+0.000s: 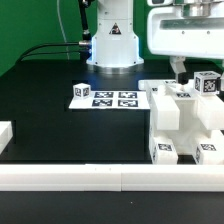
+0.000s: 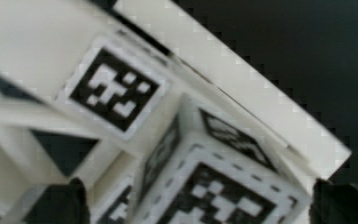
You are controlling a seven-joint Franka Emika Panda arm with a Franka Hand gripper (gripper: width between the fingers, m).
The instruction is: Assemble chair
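Item: partly built chair (image 1: 185, 125) of white blocky plastic slabs and posts, some faces bearing black-and-white square tags. It stands on the black table top (image 1: 60, 135) at about 4 o'clock in the exterior view. The lower body is a boxy white mass with tagged faces low on its near side. A flat slab lies on top, and a small white tagged cube (image 1: 207, 83) sits at its upper far corner, toward 2 o'clock. Item: white robot gripper (image 1: 179, 72) of the arm, hanging directly over the chair's top at 1 o'clock, with one slim finger reaching down to just above the slab. In the wrist view the gripper (image 2: 202, 205) shows two dark fingertips (image 2: 60, 203) spread well apart. They straddle the small white tagged cube, which fills the lower middle of that blurred picture. Contact between pads and plastic cannot be made out. Item: thin flat white marker board (image 1: 105, 97) printed with four tags, lying near the table's centre at 9 o'clock from the chair and apart from it. Item: white robot base (image 1: 110, 45), at 12 o'clock on the table's far edge, with a black cable (image 1: 50, 48) running off toward 10 o'clock. Item: long white border rail (image 1: 90, 178), along the near table edge at 6 o'clock, just beside the chair's foot. Item: green backdrop (image 1: 30, 25), behind the table at 11 o'clock.
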